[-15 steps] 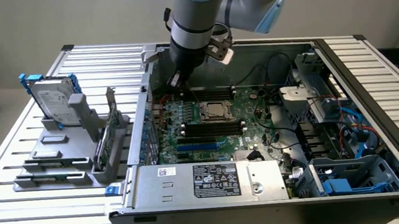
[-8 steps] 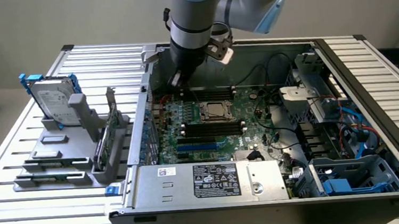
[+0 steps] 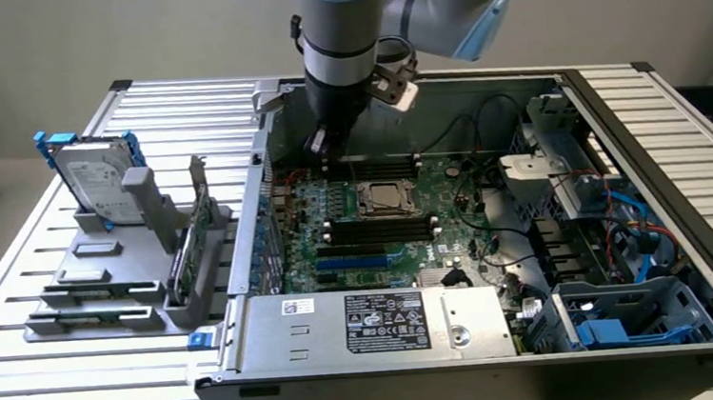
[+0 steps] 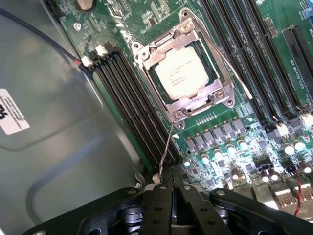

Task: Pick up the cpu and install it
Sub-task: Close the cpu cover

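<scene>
Slatted metal table [image 3: 39, 378], open computer case [image 3: 474, 388], dull silver square cpu [image 4: 182, 73] in metal-framed socket [image 4: 195, 105], black pincer [image 4: 171, 185] pressed together.

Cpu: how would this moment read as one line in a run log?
cpu: seated in socket | gripper: shut, not holding cpu | gripper position: tips next to lever end

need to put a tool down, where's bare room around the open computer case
Bare slatted metal table on the camera side of the grey plastic rack, at the exterior view's left, and a strip past the open dark computer case at that view's right. Crowded: the green motherboard and the cabled bay beside it.
</scene>
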